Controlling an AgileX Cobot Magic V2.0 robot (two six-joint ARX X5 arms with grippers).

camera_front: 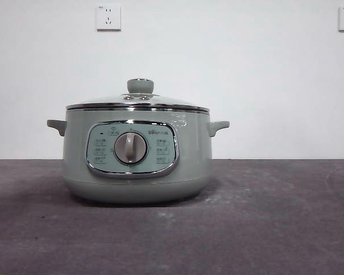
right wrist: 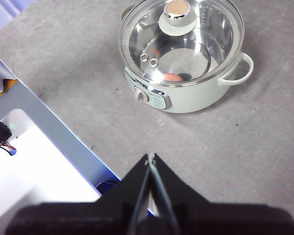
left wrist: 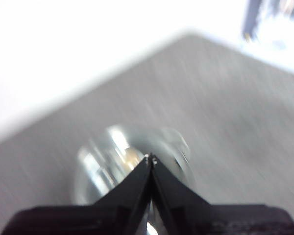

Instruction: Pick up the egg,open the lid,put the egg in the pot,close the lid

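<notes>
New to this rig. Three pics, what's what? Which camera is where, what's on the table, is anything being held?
It is a two-armed robot at a table. The front view looks level across the grey table at the pot with its lid on. The other two pictures come from cameras on the wrists. The right gripper hangs high over the table, jaws shut and empty; below it, through the glass, the egg lies inside the pot. The left gripper is also shut and empty; its picture is blurred, with something shiny beneath.

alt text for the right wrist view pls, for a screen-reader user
A pale green pot stands on a grey table with its glass lid on; through the glass the egg shows inside. The right gripper, jaws shut and holding nothing, is above the table, well clear of the pot.
</notes>
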